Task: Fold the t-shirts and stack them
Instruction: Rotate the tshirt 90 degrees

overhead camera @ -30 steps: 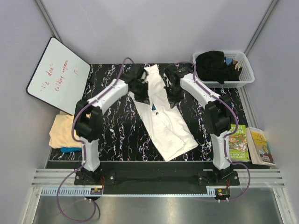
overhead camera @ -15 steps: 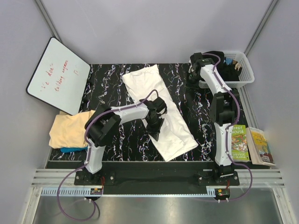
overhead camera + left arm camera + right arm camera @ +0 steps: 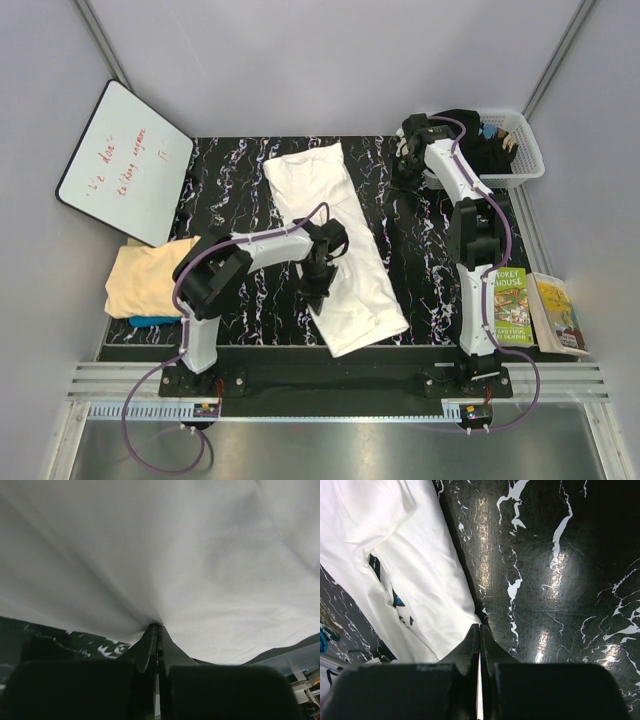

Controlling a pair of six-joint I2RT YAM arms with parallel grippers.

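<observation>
Marbled table (image 3: 230, 165): white t-shirt (image 3: 352, 290), basket (image 3: 515, 178) holding dark clothes (image 3: 488, 150)

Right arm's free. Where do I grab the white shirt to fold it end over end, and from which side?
Probably the far right corner of the white shirt, coming in low from the right. It lies flat as a long strip. That corner sits nearest the shut, empty right gripper, and the left gripper pinches its left edge toward the near end.
</observation>
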